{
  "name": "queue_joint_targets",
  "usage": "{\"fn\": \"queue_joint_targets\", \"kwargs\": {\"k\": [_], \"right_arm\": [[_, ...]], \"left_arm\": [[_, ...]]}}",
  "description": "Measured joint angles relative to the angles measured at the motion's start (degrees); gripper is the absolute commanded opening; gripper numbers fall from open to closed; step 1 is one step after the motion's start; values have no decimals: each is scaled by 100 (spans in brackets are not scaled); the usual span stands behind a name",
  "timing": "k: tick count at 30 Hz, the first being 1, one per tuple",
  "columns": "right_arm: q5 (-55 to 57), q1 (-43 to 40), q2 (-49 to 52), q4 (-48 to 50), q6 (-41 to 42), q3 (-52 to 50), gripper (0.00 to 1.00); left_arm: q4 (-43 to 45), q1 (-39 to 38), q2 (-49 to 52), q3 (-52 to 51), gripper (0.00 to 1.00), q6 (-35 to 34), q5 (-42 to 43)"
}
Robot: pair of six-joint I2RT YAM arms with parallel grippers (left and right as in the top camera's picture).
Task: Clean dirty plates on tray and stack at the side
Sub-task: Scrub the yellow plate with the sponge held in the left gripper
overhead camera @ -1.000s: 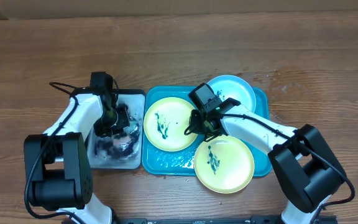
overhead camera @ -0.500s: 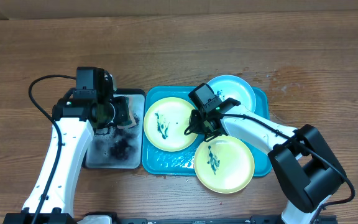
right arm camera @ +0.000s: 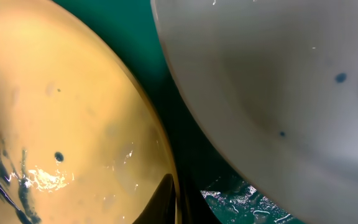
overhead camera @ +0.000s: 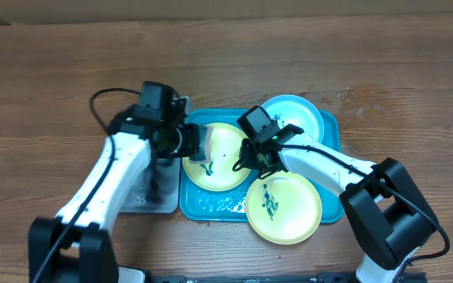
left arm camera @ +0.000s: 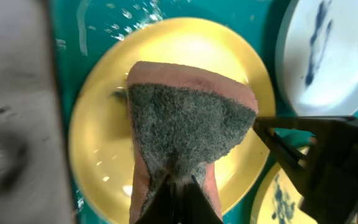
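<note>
Sponge (left arm camera: 188, 124) clamped in left gripper (left arm camera: 178, 185), hanging over yellow plate (overhead camera: 222, 170) on tray (overhead camera: 211, 204). Right gripper (overhead camera: 247, 162) pinched tight on that plate's rim. Behind it, blue plate (overhead camera: 299, 115); second yellow plate (overhead camera: 286, 209) overlaps tray's near edge.

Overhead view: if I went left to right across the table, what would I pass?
Grey metal tray → left gripper holding a sponge → upper yellow-green plate → right gripper at that plate's rim → light blue plate.

The left arm (overhead camera: 112, 177) stretches rightward, the left gripper (overhead camera: 203, 145) clamped on a sponge (left arm camera: 188, 118). The right arm (overhead camera: 321, 165) bends leftward, the right gripper (overhead camera: 246, 161) pinching a yellow-green plate (overhead camera: 222, 174) by its rim.
</note>
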Motion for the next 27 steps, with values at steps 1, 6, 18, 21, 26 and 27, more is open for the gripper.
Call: {"fn": "queue_joint_targets", "kwargs": {"k": [1,6,18,21,26,27], "right_arm": [[7,2,-4,-4,2,0,4],[24,0,-7,-7,-2,0,4],[66,2,-7,-9,-2,0,4],[68,0,-7,-7,-2,0,4],[68,0,-7,-7,-2,0,4],[66,0,-7,-11,0,0,4]], "left_arm": [[37,-39,107,0,5,-13,-9],[118,-116,614,0,4,-181,-511],[232,-354,1325,105,4,-455,-844],[339,-588,1344,109,4,-448,-702],[457,-1108,1388,109,4,-455,-275],[450,-1169,1397,109,4,-463,-216]]}}
